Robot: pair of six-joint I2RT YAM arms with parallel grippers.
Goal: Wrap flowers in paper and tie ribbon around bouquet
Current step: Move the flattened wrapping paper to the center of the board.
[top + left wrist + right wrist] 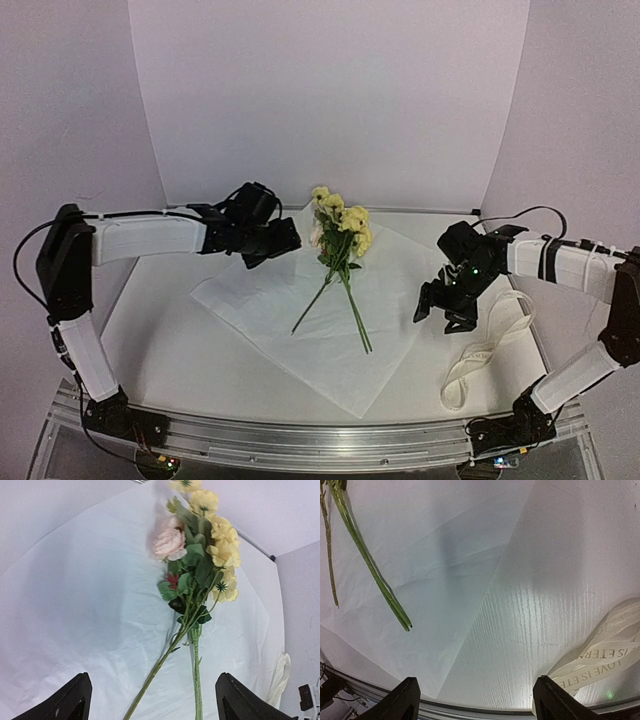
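Your left gripper [275, 248] is standing wide open, and its two dark fingers [70, 700] are holding nothing between them. It is hovering over the far-left part of the paper [262, 312], just left of the flowers [342, 222], and its wrist camera is looking along the bunch with the stems [196, 680] running between the fingertips. Your right gripper [443, 312] is also gaping wide and gripping nothing. It is hanging above the right edge of the paper, where the white sheet is giving way to bare table [160, 300]. Moving outward, the flowers are lying on the middle of the paper with the pale yellow blooms pointing far and the green stems pointing near. The stems are splitting into two strands, one slanting near-left and the other near-right, and their cut ends are resting on the sheet. A single pink bloom [169, 543] is sitting on the left side of the bunch among the leaves. The paper is lying spread flat and turned like a diamond, with one corner pointing toward the near edge of the table. The ribbon [490, 345] is lying in loose loops on the bare table at the right, off the paper, just near and right of your right gripper. The right wrist view is showing printed words on it that include "LOVE IS".
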